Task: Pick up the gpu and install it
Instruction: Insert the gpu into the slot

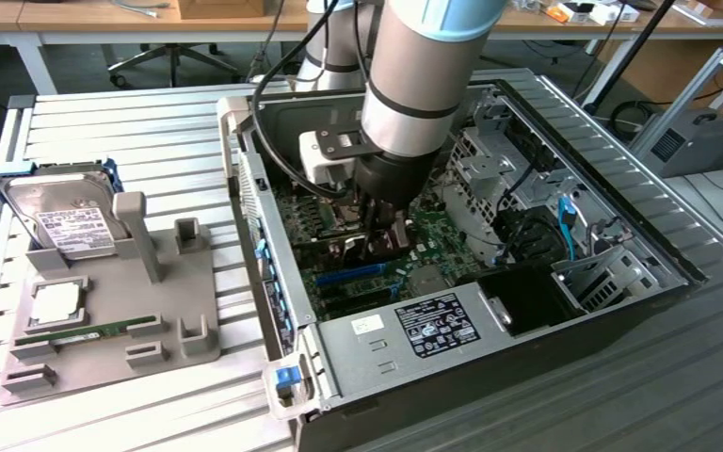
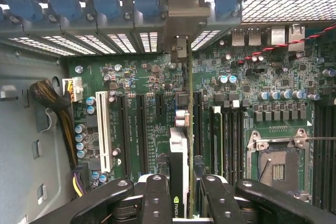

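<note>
Your gripper [image 2: 181, 195] is down inside the open computer case [image 1: 525, 311]. Its jaws are partly closed and clamped on the gpu [image 2: 179, 153], which stands on edge between the two black fingers [image 2: 156, 195]. The card runs away from the fingertips toward the rear slot covers [image 2: 126, 40], just above the motherboard [image 2: 136, 77]. Whether it is seated can't be told. A white slot [image 2: 101, 124] lies to one side of the card and the CPU socket [image 2: 278, 169] to the other. Well away from the tool, outside the case, a hard drive [image 1: 67, 212] rests on a grey holder [image 1: 123, 311].
</note>
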{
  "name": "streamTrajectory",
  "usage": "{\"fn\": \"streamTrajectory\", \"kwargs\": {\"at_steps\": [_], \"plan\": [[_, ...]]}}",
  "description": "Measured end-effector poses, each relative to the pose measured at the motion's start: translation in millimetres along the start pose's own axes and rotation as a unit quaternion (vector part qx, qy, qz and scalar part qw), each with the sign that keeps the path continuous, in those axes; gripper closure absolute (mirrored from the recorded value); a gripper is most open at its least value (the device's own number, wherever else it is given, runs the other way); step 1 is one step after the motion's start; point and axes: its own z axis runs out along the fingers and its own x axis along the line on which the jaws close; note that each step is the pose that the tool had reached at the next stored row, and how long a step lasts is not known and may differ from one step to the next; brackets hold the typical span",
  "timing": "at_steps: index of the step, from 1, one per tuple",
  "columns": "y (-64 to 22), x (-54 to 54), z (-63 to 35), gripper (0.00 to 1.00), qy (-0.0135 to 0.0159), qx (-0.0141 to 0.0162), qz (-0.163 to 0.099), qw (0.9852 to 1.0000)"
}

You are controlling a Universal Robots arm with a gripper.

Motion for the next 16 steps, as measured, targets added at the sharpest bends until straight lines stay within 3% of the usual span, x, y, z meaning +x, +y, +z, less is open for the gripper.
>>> {"fn": "streamTrajectory", "kwargs": {"at_steps": [16], "plan": [[0.2,0.2,3.9,0.73,0.0001,-0.0022,0.0,1.0]]}}
